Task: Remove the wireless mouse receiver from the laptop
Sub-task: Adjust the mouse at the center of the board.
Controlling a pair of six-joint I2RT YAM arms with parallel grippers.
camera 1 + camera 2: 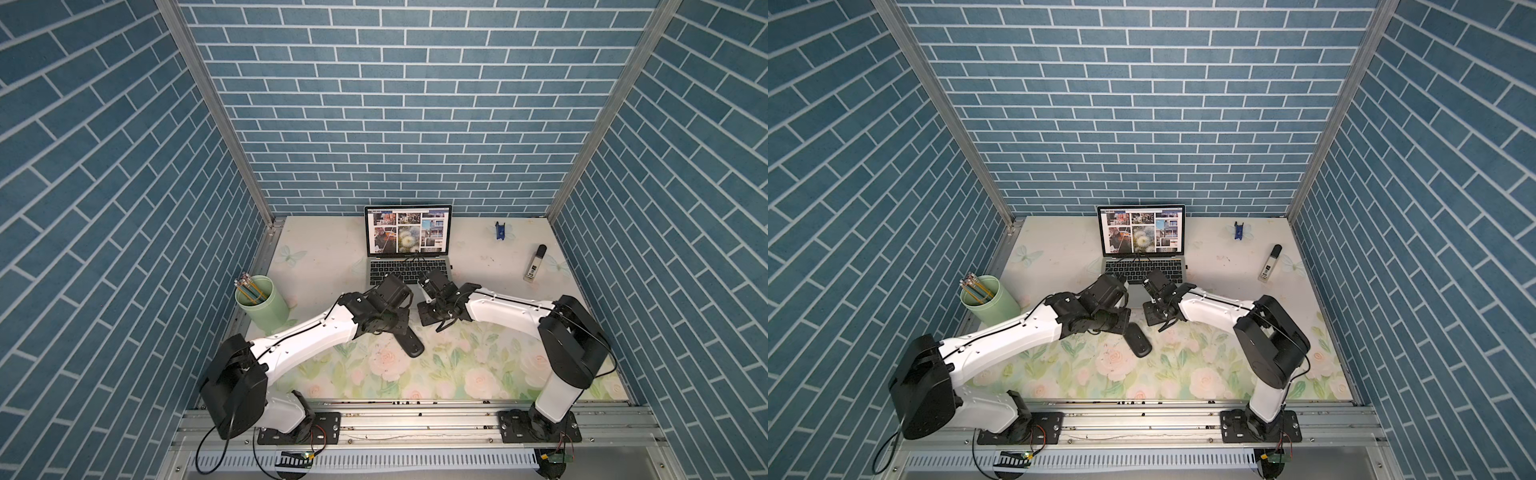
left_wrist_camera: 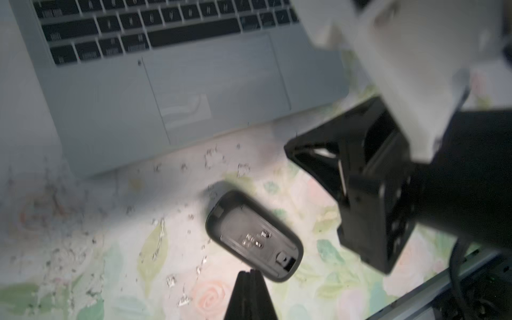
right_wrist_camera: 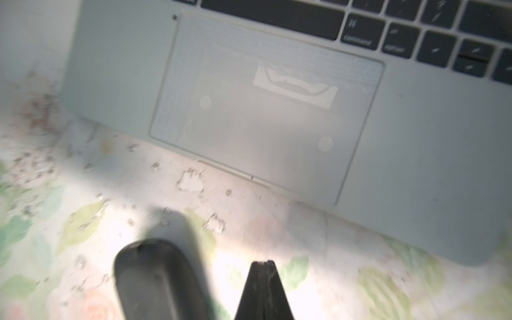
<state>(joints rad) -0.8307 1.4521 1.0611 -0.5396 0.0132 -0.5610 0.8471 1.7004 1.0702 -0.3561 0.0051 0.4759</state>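
The laptop [image 1: 409, 232] stands open at the middle of the tabletop's [image 1: 324, 249] far edge, and the wireless mouse receiver [image 1: 1186, 266] shows as a tiny dark stub at its right side, level with the keyboard. The left fingers [image 2: 245, 291] and right fingers [image 3: 257, 291] are each pressed together, empty, above the tabletop near the laptop's front edge, beside the black mouse [image 1: 1138, 340].

- laptop [image 1: 409, 245]: arms are covering front edge & much of trackpad in both top views; wrist views are cropping it.
- mouse [image 3: 158, 279]: right wrist view's edge is cutting it off, blurring it.
- wireless mouse receiver [image 1: 1186, 266]: showing as tiny speck, too small to tell.
- left gripper [image 2: 250, 273], right gripper [image 3: 263, 262]: only tips are showing.
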